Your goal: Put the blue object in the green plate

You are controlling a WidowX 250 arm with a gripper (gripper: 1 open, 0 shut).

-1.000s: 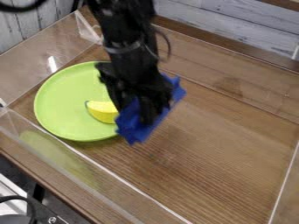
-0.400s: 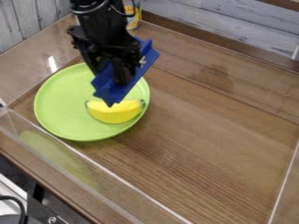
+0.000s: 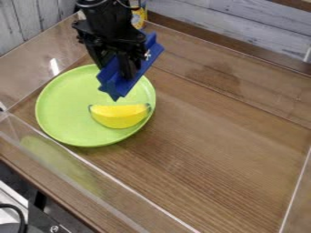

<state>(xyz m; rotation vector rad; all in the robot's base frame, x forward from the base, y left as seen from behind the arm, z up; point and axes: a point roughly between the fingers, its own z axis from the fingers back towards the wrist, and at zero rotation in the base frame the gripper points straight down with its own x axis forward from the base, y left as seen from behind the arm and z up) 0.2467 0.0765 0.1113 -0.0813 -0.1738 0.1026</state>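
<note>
Blue object: your target (image 3: 125,68) is off the table, tilted with its upper end toward the back right and its lower end down over the green plate's rear half; it does not look to be touching the plate, though this angle makes that hard to judge.
Table: you are working on a wood-grain surface (image 3: 219,136) fenced by clear walls; the green plate sits at its left side.
Green plate: the round lime plate (image 3: 61,109) lies flat on the table, and it is your landmark for everything else.
Arm: the black arm (image 3: 104,11) comes down from the top edge, above the plate's back rim.
Gripper: your claw (image 3: 119,56) points nearly straight down and is clamped around the blue object, fingers on either side of its middle.
Yellow wedge: a banana-like yellow piece (image 3: 120,115) rests inside the plate, toward its right edge, just below the block's lower end and apart from it.
</note>
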